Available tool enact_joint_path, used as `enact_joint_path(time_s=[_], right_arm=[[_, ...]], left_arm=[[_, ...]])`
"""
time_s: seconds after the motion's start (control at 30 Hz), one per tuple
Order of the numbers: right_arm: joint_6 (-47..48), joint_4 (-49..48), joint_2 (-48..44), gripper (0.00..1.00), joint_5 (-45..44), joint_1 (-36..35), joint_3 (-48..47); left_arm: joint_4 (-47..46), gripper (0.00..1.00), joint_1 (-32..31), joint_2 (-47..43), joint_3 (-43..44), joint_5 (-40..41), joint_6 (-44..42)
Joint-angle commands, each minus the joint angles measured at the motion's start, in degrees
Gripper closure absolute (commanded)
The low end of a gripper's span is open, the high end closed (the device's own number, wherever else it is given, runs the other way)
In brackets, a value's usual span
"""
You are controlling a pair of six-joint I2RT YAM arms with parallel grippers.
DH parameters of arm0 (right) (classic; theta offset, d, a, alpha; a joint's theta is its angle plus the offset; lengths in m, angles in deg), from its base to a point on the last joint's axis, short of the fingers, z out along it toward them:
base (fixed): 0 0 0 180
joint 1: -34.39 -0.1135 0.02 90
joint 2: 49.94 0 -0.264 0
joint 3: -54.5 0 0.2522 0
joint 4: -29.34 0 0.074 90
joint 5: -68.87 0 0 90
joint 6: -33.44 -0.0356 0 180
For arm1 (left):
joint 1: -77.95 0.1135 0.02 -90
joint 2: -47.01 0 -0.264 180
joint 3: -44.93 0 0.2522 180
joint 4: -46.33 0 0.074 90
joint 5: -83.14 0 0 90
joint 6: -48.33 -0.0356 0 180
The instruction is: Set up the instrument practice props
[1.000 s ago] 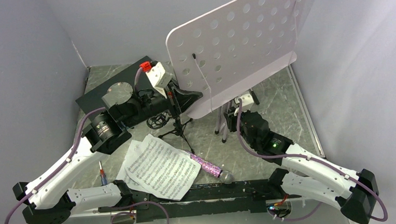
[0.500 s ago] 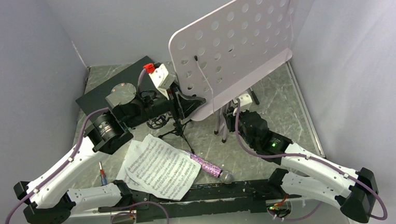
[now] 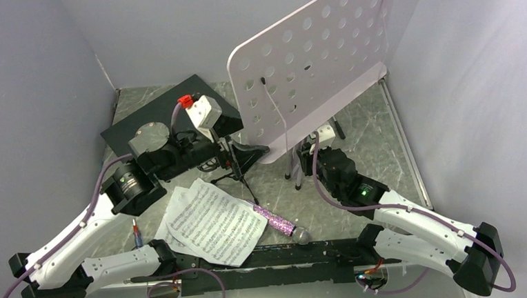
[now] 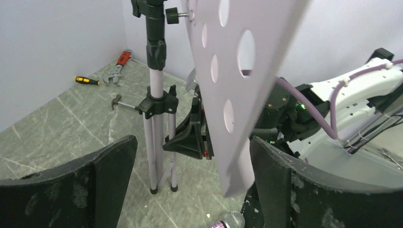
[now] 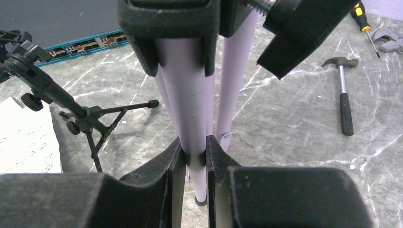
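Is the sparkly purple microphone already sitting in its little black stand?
No, the purple microphone lies flat beside the sheet music, apart from the small black mic stand.

No legible text anywhere; only unreadably small notation on the sheet-music pages (image 3: 213,224).

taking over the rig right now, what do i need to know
Left gripper: open, at the lower edge of the music stand, holding nothing.
Right gripper: shut on one of the music stand's tripod legs.
Sheet-music pages and microphone lie flat on the table; mic stand is upright and empty.
Done: music stand is up.
Left: put the pages on the stand and the microphone in its mount.
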Motion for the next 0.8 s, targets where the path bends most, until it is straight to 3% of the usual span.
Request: enact_joint_path(time_s=[0.0, 0.13, 0.43, 0.6, 0.77], right_arm=[[0.05, 3.56, 0.05, 1.0, -0.43, -0.12, -0.17], [0.18, 3.52, -0.35, 1.0, -0.64, -0.17, -0.41], [0.48, 3.07, -0.81, 1.0, -0.17, -0.18, -0.18], [0.91, 3.07, -0.85, 1.0, -0.01, -0.18, -0.43], [0.92, 3.18, -1.11, 1.0, 0.47, -0.19, -0.35]], left_arm=[[-0.72, 0.07, 0.07, -4.12, -2.08, -3.98, -0.79], [-1.15, 0.07, 0.05, -8.59, -7.22, -7.61, -1.44], [-2.39, 0.06, 0.03, -15.94, -21.47, -5.73, 0.59], [-3.03, 0.06, 0.01, -13.01, -25.21, -2.38, 1.54], [-5.57, 0.06, 0.13, -4.83, -23.68, -2.11, 3.08]])
